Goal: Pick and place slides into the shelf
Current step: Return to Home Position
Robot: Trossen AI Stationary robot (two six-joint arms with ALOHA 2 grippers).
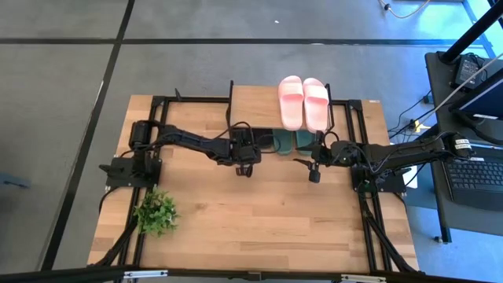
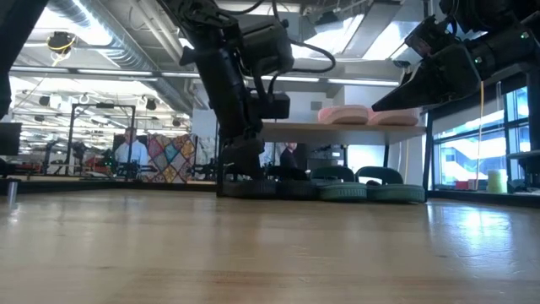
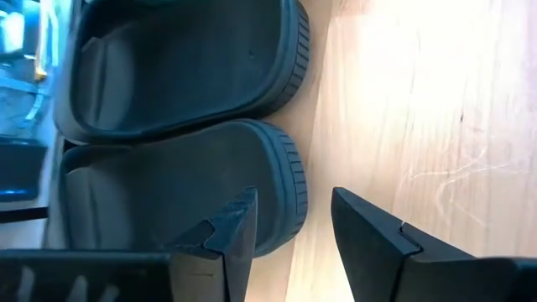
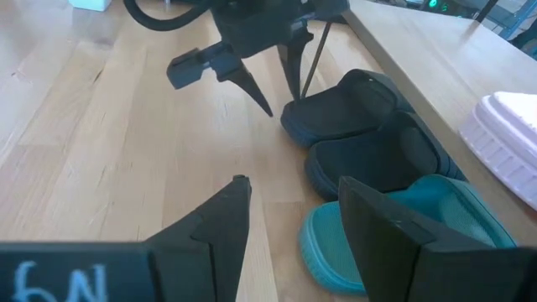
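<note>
The shelf [image 1: 255, 106] stands at the table's far edge. The pale pink slides [image 1: 303, 102] lie on its top board. Under the board the black slides [image 4: 361, 126] and dark green slides [image 4: 403, 226] rest side by side on the tabletop, heels toward the near edge. My left gripper [image 3: 294, 197] is open and points down at the heel of one black slide [image 3: 285, 184], with one finger over the footbed and the other over bare table. My right gripper [image 4: 289, 180] is open and hovers over the table in front of the green slides, apart from them. My left gripper's fingers stand on either side of the black slide's heel rim [image 3: 289, 176], coming from above. I cannot tell whether either finger touches it. The slide lies flat on the table.
A small green plant [image 1: 156, 212] stands near the table's near left corner. Black frame rails run along the table's left and right sides. A second table with a laptop [image 1: 475, 169] stands to the right. People show in the room behind the table in the low view.
</note>
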